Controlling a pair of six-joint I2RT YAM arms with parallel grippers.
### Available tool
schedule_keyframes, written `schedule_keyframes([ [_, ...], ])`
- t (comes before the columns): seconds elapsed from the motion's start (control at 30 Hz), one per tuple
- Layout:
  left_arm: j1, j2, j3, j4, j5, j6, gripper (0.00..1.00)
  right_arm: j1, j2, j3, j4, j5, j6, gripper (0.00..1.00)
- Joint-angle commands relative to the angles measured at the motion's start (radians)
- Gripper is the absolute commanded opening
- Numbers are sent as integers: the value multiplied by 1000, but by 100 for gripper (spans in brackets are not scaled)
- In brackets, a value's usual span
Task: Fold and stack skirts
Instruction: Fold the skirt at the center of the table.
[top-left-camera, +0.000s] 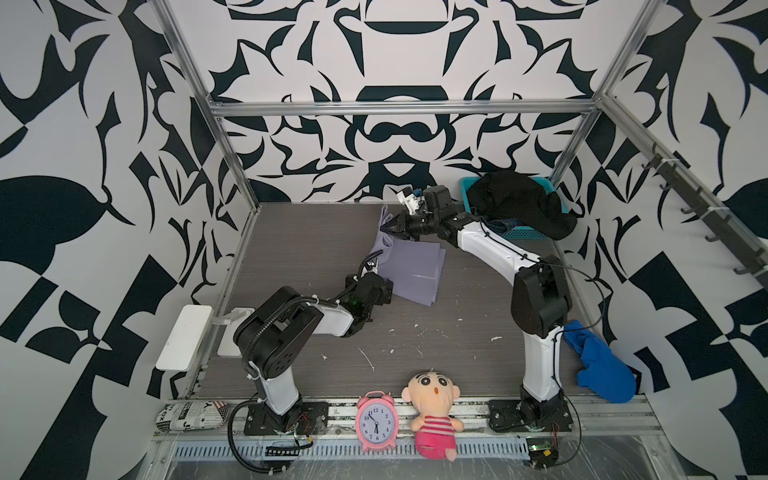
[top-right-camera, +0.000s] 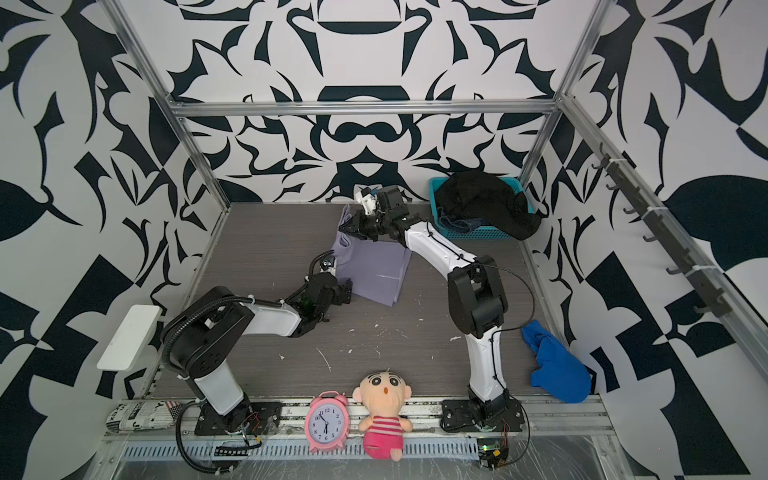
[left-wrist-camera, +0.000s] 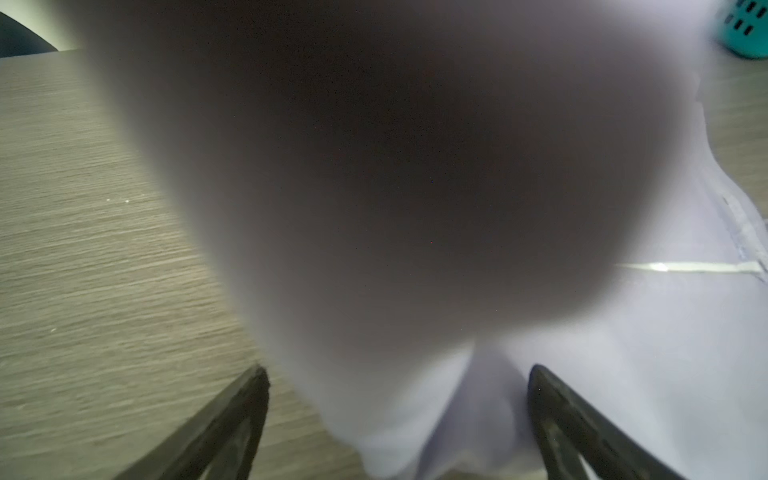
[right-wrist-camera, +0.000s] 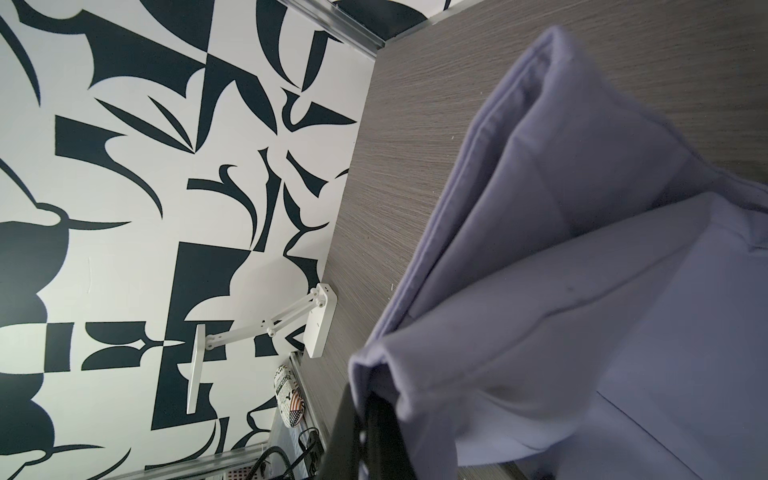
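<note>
Readable writing is scant — the round pink twin-bell alarm clock (top-left-camera: 376, 419) shows numerals one to twelve; letters on the newsprint-patterned pouch (top-left-camera: 191, 413) are too small to read. The plain lavender-purple cloth skirt (top-left-camera: 415, 270) lies part-folded on the grey wood-grain table (top-left-camera: 311, 249), its far corner lifted, pinched by the right gripper (top-left-camera: 385, 227). The left gripper (left-wrist-camera: 398, 372) stands spread at the skirt's near edge, cloth blurring its camera. The plain black skirt (top-left-camera: 519, 203) drapes over the teal plastic mesh basket (top-left-camera: 523, 235) — dark blue denim skirt (top-left-camera: 505, 225) beneath.

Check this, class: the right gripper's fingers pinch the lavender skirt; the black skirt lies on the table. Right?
No: the black skirt is heaped on the teal basket, seen in both top views. The right gripper's fingers do pinch the lavender skirt.
</note>
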Motion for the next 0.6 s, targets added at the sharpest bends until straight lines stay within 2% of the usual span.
schedule_keyframes([
  [0.0, 8, 47, 45, 15, 11, -17, 99, 1, -74, 24, 57, -32, 6, 0],
  [0.23, 11, 94, 55, -6, -56, -58, 94, -2, -140, -8, 5, -15, -41, 0],
  [0.57, 12, 103, 49, -68, -95, -108, 91, -21, -217, -174, 9, 32, -58, 0],
])
